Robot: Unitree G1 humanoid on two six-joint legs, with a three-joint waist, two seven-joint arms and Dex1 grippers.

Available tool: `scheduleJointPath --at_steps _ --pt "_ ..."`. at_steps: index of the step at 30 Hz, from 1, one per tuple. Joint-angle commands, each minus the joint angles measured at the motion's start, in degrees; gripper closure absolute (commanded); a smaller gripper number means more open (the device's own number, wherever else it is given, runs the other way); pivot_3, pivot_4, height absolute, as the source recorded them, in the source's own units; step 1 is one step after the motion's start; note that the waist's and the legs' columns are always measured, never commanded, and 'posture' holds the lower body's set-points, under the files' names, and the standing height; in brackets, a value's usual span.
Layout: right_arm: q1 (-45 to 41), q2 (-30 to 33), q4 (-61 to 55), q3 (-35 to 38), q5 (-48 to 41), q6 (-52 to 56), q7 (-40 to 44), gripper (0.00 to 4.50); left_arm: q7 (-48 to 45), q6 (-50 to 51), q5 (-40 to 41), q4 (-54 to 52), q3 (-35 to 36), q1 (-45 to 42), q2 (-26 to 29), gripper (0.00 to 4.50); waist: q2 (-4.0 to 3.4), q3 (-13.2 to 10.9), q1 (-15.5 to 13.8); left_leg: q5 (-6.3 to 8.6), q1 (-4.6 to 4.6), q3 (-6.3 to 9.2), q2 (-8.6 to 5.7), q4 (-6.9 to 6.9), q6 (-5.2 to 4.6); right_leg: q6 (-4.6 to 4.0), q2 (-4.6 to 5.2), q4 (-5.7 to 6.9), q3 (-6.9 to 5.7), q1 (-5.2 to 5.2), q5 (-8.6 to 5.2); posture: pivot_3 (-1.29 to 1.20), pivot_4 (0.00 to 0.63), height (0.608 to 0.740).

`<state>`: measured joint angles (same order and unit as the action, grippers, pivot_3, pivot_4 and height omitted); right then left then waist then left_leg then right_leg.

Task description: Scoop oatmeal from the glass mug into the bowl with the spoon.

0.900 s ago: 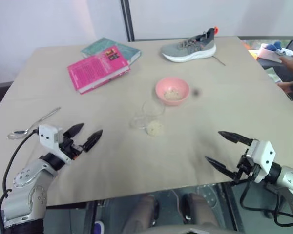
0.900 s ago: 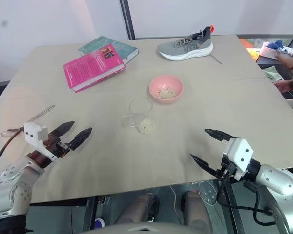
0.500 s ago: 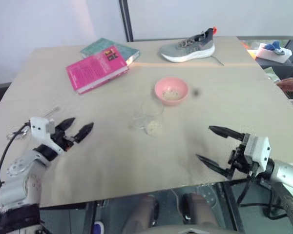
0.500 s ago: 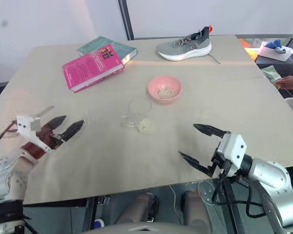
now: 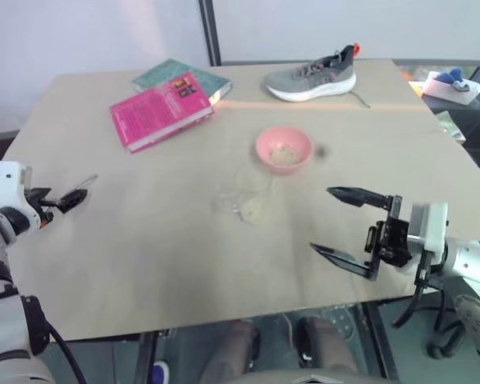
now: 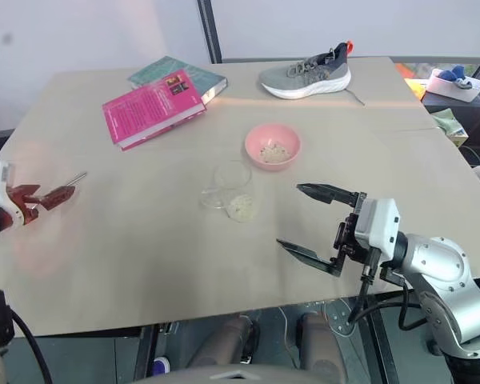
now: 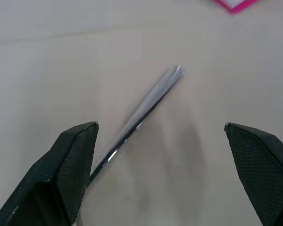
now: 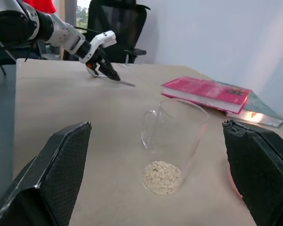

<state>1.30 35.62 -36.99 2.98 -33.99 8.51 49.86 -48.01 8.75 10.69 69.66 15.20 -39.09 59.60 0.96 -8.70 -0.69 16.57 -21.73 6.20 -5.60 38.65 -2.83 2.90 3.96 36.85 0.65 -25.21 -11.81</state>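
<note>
Here the left end effector (image 7: pixel 158 155) hangs unclenched astride the spoon (image 7: pixel 146 106) handle to grasp; right end effector (image 6: pixel 320 220) released, facing the glass mug (image 8: pixel 172 141)

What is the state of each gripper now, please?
Left gripper: open, holding nothing, fingers either side of the slim silver metal spoon.
Right gripper: open, holding nothing.
</note>
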Motion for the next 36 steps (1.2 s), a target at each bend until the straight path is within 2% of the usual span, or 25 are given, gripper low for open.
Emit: scheduleJointPath --at_steps 1,6,12,21,26,36 --pt "0.61 -0.57 -2.24 1.35 0.15 -0.59 -1.79 0.0 1.44 -0.74 -4.1 4.48 -1.57 -3.56 3.2 0.02 0.02 0.01 0.12 0.0 0.0 0.0 0.0 0.0 0.0 0.0 0.0 0.02 0.0 0.0 0.0 0.0 0.15 0.74" --pt "1.2 -0.61 -3.71 1.35 0.59 -0.02 -3.67 0.0 5.01 -1.68 -7.42 6.86 -2.5 -4.62 3.35 0.02 0.02 0.0 0.3 0.0 0.01 -0.01 0.03 0.02 0.01 0.0 0.02 0.09 0.03 -0.02 0.0 0.0 0.15 0.74" --pt "2.97 -0.23 -5.57 2.39 0.05 0.5 -5.5 0.0 6.0 -2.71 -7.09 7.54 0.07 -3.39 3.34 0.02 0.04 0.01 0.18 0.0 0.0 -0.01 0.02 0.06 0.0 0.0 0.02 0.11 0.02 -0.02 0.0 0.0 0.15 0.74" --pt "2.39 0.33 -6.36 2.5 -0.77 2.08 -6.55 0.0 7.98 -2.3 -8.99 7.96 0.05 -2.45 3.73 0.02 0.05 0.03 0.3 0.0 0.03 -0.04 0.03 0.15 0.0 0.0 0.04 0.25 0.06 -0.01 0.0 0.0 0.15 0.74" --pt "2.24 0.27 -6.36 2.38 -0.8 2.47 -6.73 0.0 -0.67 1.27 -6.75 7.92 2.18 -1.06 4.18 0.02 0.05 0.02 0.4 0.0 0.02 -0.06 0.02 0.2 0.0 0.01 0.0 0.28 0.06 -0.01 0.0 0.0 0.15 0.74" --pt "2.09 -0.87 -5.01 0.93 0.06 1.48 -6.21 0.0 -16.83 3.31 -2.42 6.31 6.14 7.39 6.53 0.02 0.03 0.03 1.39 0.0 0.08 -0.09 0.02 0.23 -0.01 0.01 0.03 0.46 0.11 -0.01 -0.01 0.0 0.15 0.74"
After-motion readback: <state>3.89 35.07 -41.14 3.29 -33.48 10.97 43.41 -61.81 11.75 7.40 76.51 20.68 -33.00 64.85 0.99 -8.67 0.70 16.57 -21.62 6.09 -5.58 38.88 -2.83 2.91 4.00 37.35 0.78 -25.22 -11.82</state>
